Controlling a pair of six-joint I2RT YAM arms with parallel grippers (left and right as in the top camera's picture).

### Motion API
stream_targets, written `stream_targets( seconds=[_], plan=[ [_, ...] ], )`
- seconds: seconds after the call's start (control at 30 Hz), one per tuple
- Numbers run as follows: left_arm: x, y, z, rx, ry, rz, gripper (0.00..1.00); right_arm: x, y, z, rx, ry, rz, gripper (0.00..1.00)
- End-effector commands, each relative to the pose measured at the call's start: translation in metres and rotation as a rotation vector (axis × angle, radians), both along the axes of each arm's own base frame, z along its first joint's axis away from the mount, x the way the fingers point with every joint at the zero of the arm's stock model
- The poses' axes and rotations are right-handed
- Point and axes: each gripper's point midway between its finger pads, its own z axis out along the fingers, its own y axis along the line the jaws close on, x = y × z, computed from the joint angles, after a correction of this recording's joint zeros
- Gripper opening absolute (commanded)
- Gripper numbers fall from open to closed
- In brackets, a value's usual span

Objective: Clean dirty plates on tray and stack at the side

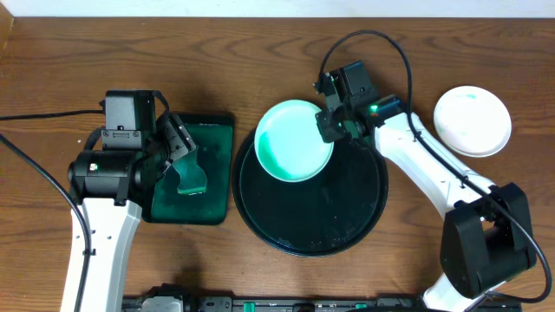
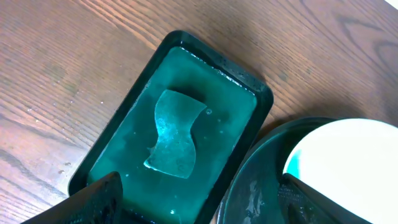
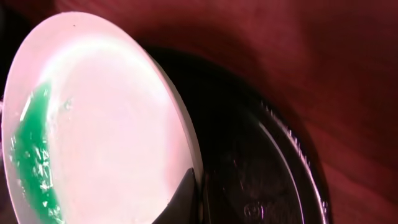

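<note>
A dirty plate (image 1: 295, 139), white with a teal smear along its lower-left edge, hangs tilted over the upper left of the black tray (image 1: 347, 208). My right gripper (image 1: 332, 126) is shut on its right rim. In the right wrist view a dark finger (image 3: 183, 199) presses the plate's (image 3: 106, 124) edge, with the tray (image 3: 267, 174) below. My left gripper (image 1: 179, 149) is open above the sponge (image 1: 192, 178), holding nothing. In the left wrist view one fingertip is over the black tray by the plate and the other over the green tray's near end, and the sponge (image 2: 176, 134) lies flat further in.
The sponge lies in a small rectangular dark green tray (image 1: 217, 130) of teal liquid, left of the black tray. Another white plate (image 1: 472, 120) rests on the wooden table at the far right. Cables trail from both arms.
</note>
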Motion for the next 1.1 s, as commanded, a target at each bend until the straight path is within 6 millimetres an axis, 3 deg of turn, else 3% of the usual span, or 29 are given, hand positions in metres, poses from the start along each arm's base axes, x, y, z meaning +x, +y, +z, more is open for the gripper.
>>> stream_targets(
  seconds=[0.0,0.2,0.47,0.73,0.87,1.07],
  plan=[
    [0.002,0.001,0.007,0.001,-0.018,0.005,0.8,0.008,0.032,0.044,0.065,-0.111,0.084,0.01],
    [0.002,0.001,0.007,0.001,-0.018,0.005,0.8,0.012,0.096,0.085,0.09,-0.347,0.214,0.01],
    [0.002,0.001,0.007,0.001,-0.018,0.005,0.8,0.016,0.16,0.101,-0.038,-0.666,0.196,0.01],
    [0.002,0.001,0.007,0.001,-0.018,0.005,0.8,0.011,0.184,0.138,-0.04,-0.844,0.21,0.01],
    [0.002,0.001,0.007,0.001,-0.018,0.005,0.8,0.002,0.194,0.143,-0.086,-0.89,0.269,0.01],
    [0.002,0.001,0.007,0.001,-0.018,0.005,0.8,0.0,0.189,0.147,-0.162,-0.924,0.229,0.01]
  ],
)
